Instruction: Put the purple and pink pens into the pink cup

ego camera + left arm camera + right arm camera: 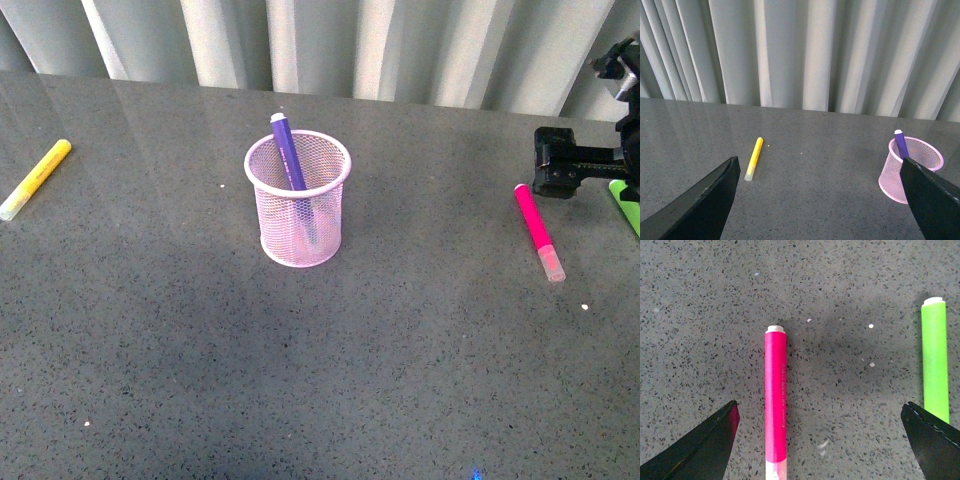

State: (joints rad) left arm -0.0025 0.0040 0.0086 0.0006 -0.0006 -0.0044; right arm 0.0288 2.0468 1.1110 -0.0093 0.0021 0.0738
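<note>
- A dark speckled tabletop (150,350) carries everything; the pink cup (262,215), a pale mesh pen holder, stands upright near its middle and serves as the reference here.
- Far to the left of the cup, well apart from it, a yellow marker (36,178) lies flat. It is not part of the task.
- The left claw (817,200) does not show in the front view. Its own camera shows its two dark fingers spread wide with nothing between them, raised above the tabletop and facing the yellow marker and the cup.
- Inside the cup, the purple pen (287,150) stands on end, leaning against the back of the rim with its top poking out. This half of the task looks done.
- Well to the right of the cup, the pink pen (538,230) lies flat on the tabletop, its pale cap end toward the camera. It has yet to go in the cup.
- Just beyond the pink pen, farther right of the cup, the right claw (820,440) hovers with its fingers spread wide. The pink pen lies between them, nearer one finger, and neither finger touches it.
- At the far right edge, farthest from the cup, a green marker (627,205) lies flat, just beside the pink pen. It is not part of the task.
- Judged from this, what is left is gripping the pink pen, carrying it left to the cup and dropping it in.
</note>
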